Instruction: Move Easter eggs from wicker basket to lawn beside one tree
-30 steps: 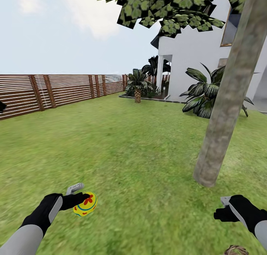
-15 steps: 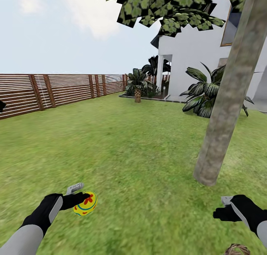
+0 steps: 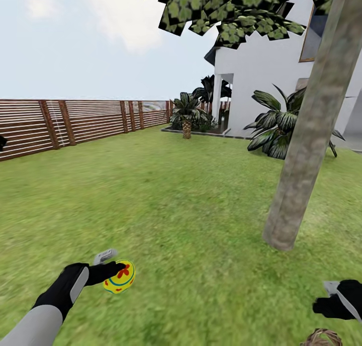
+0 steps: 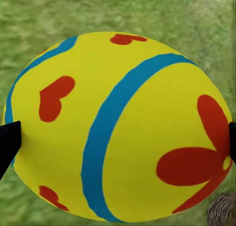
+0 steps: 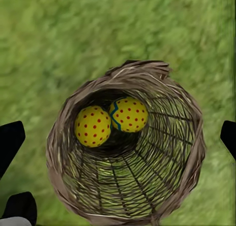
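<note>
The left gripper (image 3: 116, 270) is holding one egg (image 3: 119, 277) between its two fingers, low over the lawn (image 3: 166, 200) at the near left. In the left wrist view this egg (image 4: 118, 127) is sitting tight between the dark fingertips (image 4: 9, 142), yellow with a blue stripe and red marks. The right gripper (image 3: 327, 298) is hanging at the near right, and its fingers (image 5: 11, 142) are standing wide apart, holding nothing. Under it the basket (image 5: 189, 152) is standing upright on the grass, with two eggs (image 5: 110, 120) lying side by side on its bottom, touching each other. Its rim (image 3: 322, 337) is showing at the near right edge of the head view. The tree (image 3: 306, 135) is standing on the right, a little farther than the right gripper. A wooden fence (image 3: 75, 122) is running along the far left, and a white house (image 3: 261, 79) is standing far right.
</note>
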